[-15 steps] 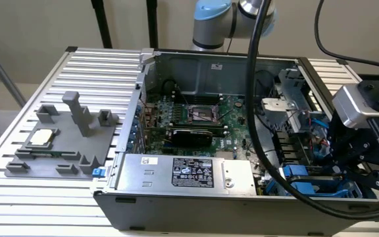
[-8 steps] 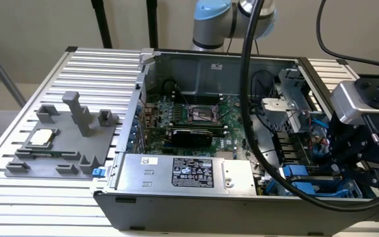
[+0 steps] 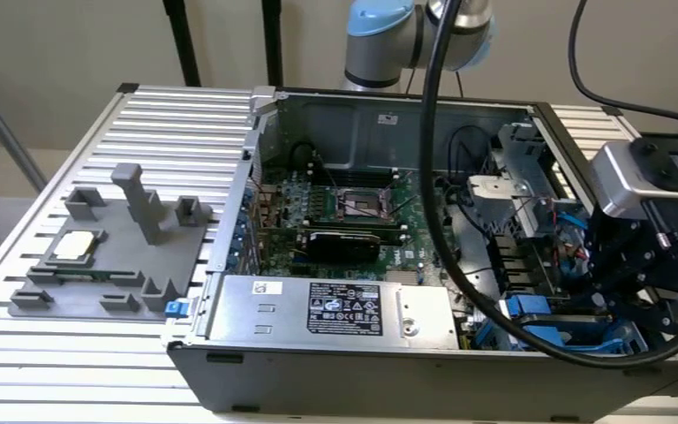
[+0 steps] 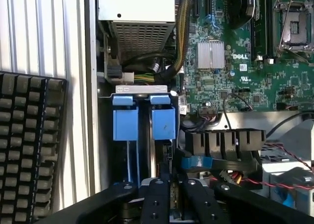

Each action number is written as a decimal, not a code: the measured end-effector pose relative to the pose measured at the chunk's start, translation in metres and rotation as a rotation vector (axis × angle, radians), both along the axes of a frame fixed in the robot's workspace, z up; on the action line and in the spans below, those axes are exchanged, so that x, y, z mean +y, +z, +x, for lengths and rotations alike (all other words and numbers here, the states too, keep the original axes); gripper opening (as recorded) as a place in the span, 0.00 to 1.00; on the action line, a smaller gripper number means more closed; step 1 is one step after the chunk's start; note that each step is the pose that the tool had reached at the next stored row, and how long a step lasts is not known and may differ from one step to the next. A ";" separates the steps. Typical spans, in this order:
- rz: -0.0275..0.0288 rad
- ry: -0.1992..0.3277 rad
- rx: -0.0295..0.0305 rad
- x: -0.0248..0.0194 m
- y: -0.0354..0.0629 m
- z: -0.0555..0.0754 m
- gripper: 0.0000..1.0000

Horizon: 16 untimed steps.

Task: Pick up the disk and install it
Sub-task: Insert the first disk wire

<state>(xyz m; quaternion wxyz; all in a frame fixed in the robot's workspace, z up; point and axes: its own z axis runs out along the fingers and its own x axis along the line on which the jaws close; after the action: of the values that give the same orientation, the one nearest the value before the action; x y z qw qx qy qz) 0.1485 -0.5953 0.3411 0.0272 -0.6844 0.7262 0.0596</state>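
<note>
Blue plastic marks the drive bays at the near corner of the open case (image 3: 351, 371) on the exterior view's right, where the gripper (image 3: 634, 291) hangs low over that corner, black and tangled in a thick cable (image 3: 440, 177). A wrist camera (image 3: 628, 181) sits above it. The fingers are closed there. A blue carrier (image 3: 539, 331) lies in the bay just beside the gripper; the disk itself cannot be told apart here. Along the case's near edge is the power supply (image 3: 333, 311) with its black label, and behind it the green motherboard (image 3: 351, 212). To the exterior view's left, on the slatted table (image 3: 103, 353), a grey fixture (image 3: 109, 256) holds a small silver chip (image 3: 74, 246).

In the wrist view, two blue carriers stand side by side in the bay, the left carrier (image 4: 126, 120) and the right carrier (image 4: 163, 118), each under a grey metal bracket (image 4: 141, 89). The gripper (image 4: 169, 197) is at the frame's lower edge, its black fingers (image 4: 154, 202) closed in around the edge of a disk (image 4: 173, 194) that runs from the right carrier down between them. A keyboard (image 4: 29, 136) lies outside the case wall. The power supply (image 4: 137, 18) and motherboard (image 4: 235, 62) lie beyond the bay.
</note>
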 end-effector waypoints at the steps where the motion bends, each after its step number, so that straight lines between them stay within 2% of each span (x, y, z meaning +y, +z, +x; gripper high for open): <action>1: -0.0015 -0.003 0.0000 0.0005 -0.0001 0.000 0.00; 8: -0.0136 -0.018 0.0000 0.0055 -0.0010 0.000 0.00; 11: -0.0227 -0.027 -0.0001 0.0063 -0.0014 0.000 0.00; 16: -0.0348 -0.042 0.0000 0.0082 -0.0018 0.000 0.00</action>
<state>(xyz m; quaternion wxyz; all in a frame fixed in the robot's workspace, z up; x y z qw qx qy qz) 0.1486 -0.5872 0.3392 0.0165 -0.6694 0.7412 0.0464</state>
